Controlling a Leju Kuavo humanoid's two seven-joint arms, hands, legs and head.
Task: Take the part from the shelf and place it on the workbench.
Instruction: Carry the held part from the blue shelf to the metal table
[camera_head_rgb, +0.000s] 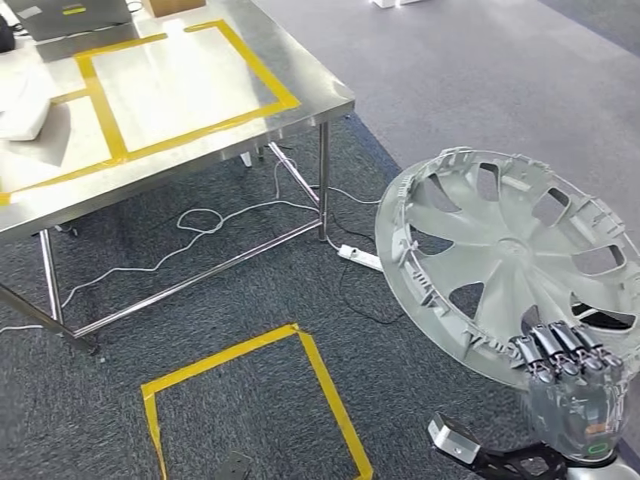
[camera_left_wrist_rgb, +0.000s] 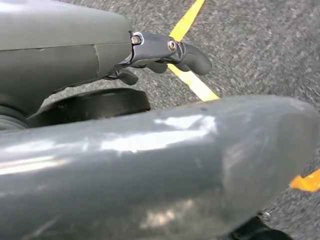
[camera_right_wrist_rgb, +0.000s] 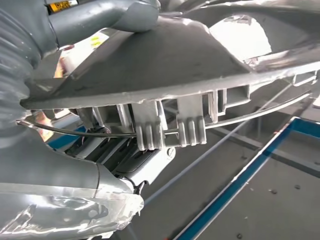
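On the far left of the head view stands the workbench (camera_head_rgb: 189, 95), a steel table marked with yellow tape (camera_head_rgb: 113, 130) into rectangles, a white object (camera_head_rgb: 26, 105) lying on its left part. Below it white cables (camera_head_rgb: 204, 220) trail over the grey carpet to a power strip (camera_head_rgb: 361, 258), and nearer the robot a yellow tape square (camera_head_rgb: 256, 400) marks the floor. The left hand (camera_left_wrist_rgb: 166, 50) hangs over that carpet with its dark fingers (camera_left_wrist_rgb: 188, 55) held out and nothing in them. Further right, well apart from the bench, is the part, a silver wheel cover (camera_head_rgb: 513, 260), held tilted in the air with its ribbed inner face toward the camera. The right hand (camera_head_rgb: 570, 375) grips it at the lower rim, fingers (camera_head_rgb: 555, 345) hooked over the edge and the thumb (camera_right_wrist_rgb: 75, 195) against the smooth opposite face, as the right wrist view shows. It looks like thin moulded plastic: light, fairly stiff but springy at the rim, with small clips that could snap. A rim hold by one hand lets so wide a disc swing, so I would carry it slowly and set it flat inside a taped rectangle.
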